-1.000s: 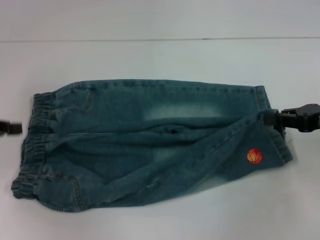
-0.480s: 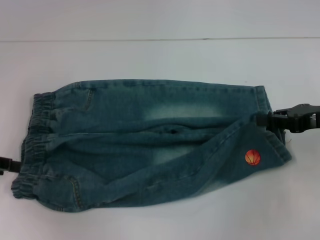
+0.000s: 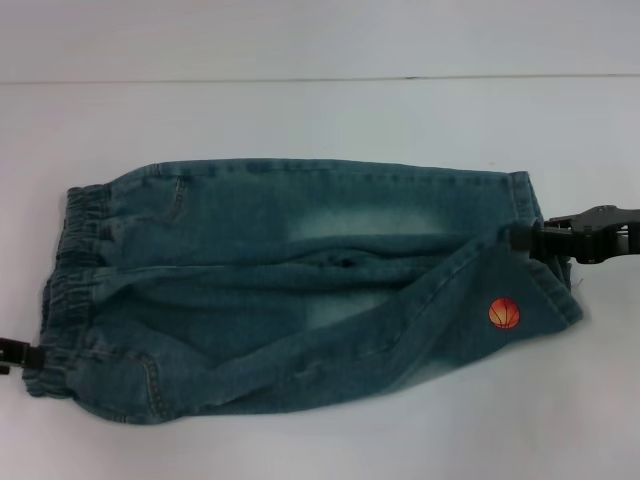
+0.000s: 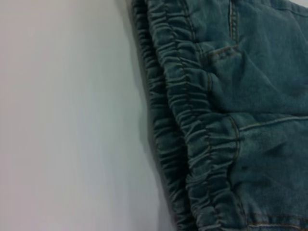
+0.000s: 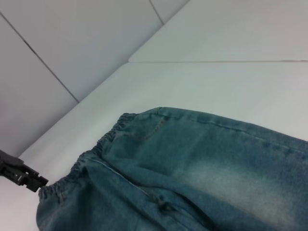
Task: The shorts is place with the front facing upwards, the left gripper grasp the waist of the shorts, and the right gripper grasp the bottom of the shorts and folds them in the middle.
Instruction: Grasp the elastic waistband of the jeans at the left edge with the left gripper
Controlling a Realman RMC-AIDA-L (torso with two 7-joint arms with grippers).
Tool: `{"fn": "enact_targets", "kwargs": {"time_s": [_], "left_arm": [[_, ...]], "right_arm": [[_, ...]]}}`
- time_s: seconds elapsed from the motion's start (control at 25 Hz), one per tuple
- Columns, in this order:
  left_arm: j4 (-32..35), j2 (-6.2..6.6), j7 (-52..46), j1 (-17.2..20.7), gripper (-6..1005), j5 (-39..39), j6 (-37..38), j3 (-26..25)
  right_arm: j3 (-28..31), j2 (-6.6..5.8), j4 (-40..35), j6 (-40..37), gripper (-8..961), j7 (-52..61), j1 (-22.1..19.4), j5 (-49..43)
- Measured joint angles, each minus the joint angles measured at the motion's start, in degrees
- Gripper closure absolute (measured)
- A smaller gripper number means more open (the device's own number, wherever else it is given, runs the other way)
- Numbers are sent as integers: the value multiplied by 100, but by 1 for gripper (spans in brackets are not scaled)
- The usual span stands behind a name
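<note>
The shorts (image 3: 300, 285) lie flat on the white tabletop (image 3: 300, 120), the right end effector (image 3: 530, 240) pinching the bottom (image 3: 528, 215), the left end effector (image 3: 18, 353), grip unclear, beside the waist (image 3: 65, 290).

A broad white table top (image 3: 300, 110) is seen, smooth and matte, evenly lit with only soft shadow. Its far edge (image 3: 320, 78) is marked in the head view by a thin dark line running straight across. Beyond that edge another plain pale table surface is seen, slightly greyer than the table top. In the right wrist view the surface behind the table top's left edge is shown to be made of large pale panels (image 5: 72, 43), divided by thin dark seams (image 5: 43, 60) that run diagonally. In the left wrist view a bare stretch of the table top (image 4: 62, 120) is shown, uniformly pale.
</note>
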Motion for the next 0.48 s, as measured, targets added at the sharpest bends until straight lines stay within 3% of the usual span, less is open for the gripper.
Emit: {"fn": "enact_targets", "kwargs": {"time_s": [0.4,0.48], "left_arm": [[-35,-153,218,-32,458,15,-85,12],[-74,-155,232,-45,546,16,-78,13]], "right_arm": [[-38,36,0,57,909,-17,-3,0],[-43,43,0,60,909,-21,-3,-1]]}}
